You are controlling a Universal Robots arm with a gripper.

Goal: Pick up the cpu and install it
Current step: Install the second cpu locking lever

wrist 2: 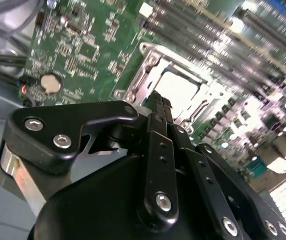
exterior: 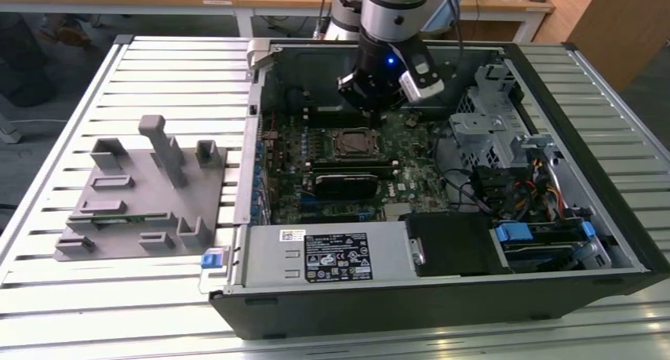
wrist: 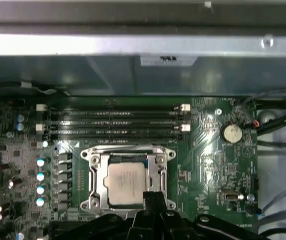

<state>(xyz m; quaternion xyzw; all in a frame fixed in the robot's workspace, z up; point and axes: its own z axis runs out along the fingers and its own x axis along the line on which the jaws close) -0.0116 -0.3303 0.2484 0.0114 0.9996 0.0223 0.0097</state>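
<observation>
The cpu (wrist: pixel 127 184) apparently sits in the socket (wrist: pixel 128 178), gripper (wrist: pixel 151 200) just above.

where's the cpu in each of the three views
Exterior view: the small flat square silvery-topped cpu sits in the metal-framed socket at the middle of the green motherboard, just below the gripper.
First wrist view: the cpu lies in the socket below the memory slots, the gripper at its edge.
Second wrist view: the cpu shows bright, just beyond the gripper.
Shared landmark: the round silver coin battery in both wrist views.
</observation>
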